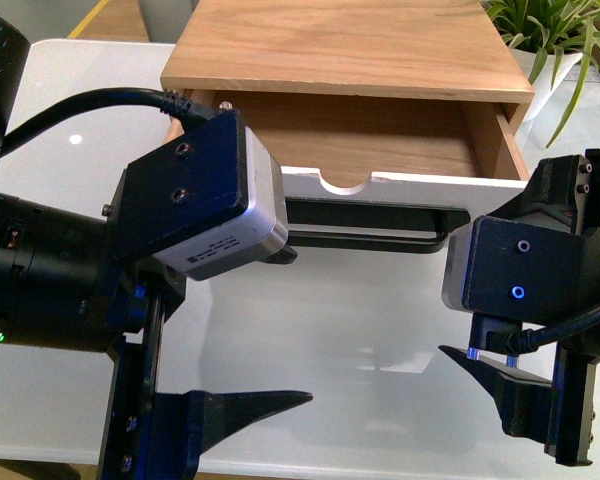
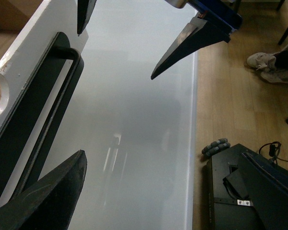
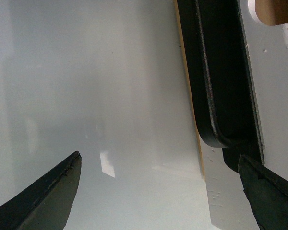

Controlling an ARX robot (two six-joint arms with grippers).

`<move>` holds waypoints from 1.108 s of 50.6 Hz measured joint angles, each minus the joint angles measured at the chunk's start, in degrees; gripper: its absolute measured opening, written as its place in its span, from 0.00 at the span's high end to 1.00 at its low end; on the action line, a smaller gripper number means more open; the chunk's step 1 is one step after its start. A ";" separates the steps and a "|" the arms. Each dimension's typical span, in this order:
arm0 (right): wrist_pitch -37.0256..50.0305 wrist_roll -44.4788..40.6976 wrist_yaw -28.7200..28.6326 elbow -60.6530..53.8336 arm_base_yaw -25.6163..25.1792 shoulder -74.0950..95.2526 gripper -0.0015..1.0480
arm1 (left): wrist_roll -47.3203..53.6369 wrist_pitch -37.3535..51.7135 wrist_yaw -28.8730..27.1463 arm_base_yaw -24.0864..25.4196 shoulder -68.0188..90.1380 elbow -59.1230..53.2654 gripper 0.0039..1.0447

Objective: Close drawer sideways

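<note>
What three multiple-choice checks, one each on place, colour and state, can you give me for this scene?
1. Where is the green plant?
A. Left of the wooden cabinet
B. Right of the cabinet
C. Inside the drawer

2. What colour is the drawer's bar handle?
A. White
B. Black
C. Light wood

3. How do the jaws of the right gripper stand?
A. Open, gripping nothing
B. Shut on the handle
C. Shut on nothing

Answers:
1 B: the leaves show past the cabinet's far right corner in the front view.
2 B: it is a dark bar against the white drawer front.
3 A: in the right wrist view the two fingers stand wide apart, and the handle lies beyond their tips.
</note>
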 joint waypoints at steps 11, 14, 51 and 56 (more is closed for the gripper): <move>0.02 -0.15 -0.04 1.09 0.63 1.03 0.09 | -0.31 -0.42 -0.42 0.17 1.99 2.80 0.08; 0.02 -0.17 -0.07 1.38 0.90 1.31 0.09 | -0.33 -0.92 -0.48 0.28 2.89 3.72 0.08; 0.35 -0.20 -0.17 4.48 2.67 4.50 0.09 | -3.98 -1.62 -2.67 0.11 9.60 11.23 0.08; 0.35 -0.20 -0.15 4.85 2.84 4.96 0.09 | -4.13 -1.62 -2.86 0.11 10.03 11.72 0.08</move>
